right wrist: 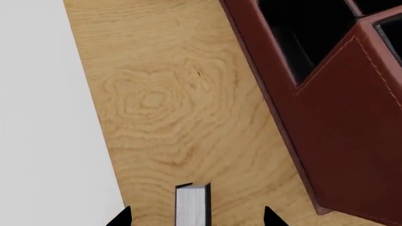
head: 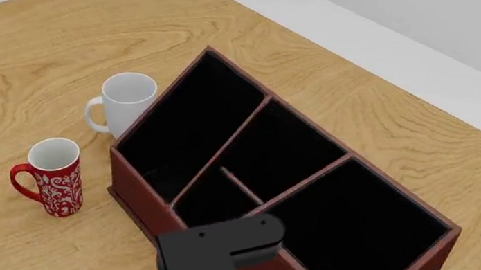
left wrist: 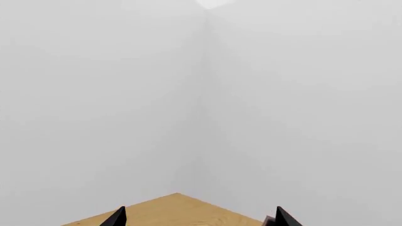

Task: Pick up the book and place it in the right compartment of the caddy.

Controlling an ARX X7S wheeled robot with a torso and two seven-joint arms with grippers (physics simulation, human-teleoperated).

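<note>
The right pincer (right wrist: 196, 217) is spread wide, its two dark fingertips (right wrist: 119, 217) showing either side of the book (right wrist: 191, 205) with clear gaps, so nothing is gripped yet. The book lies on the bench (right wrist: 163, 108) between them, white page edge showing beside a thin black cover, near the caddy (right wrist: 351, 141) and its tall reddish-brown wall. I judge it a stiff, fairly heavy hardcover with smooth boards (likely to slip under a light pinch), so the hold belongs across its thickness, cover to cover, near the middle of its length. The right compartment (head: 354, 223) stands empty in the head view. The left pincer (left wrist: 199, 217) is also parted, holding nothing, over a far bench corner
</note>
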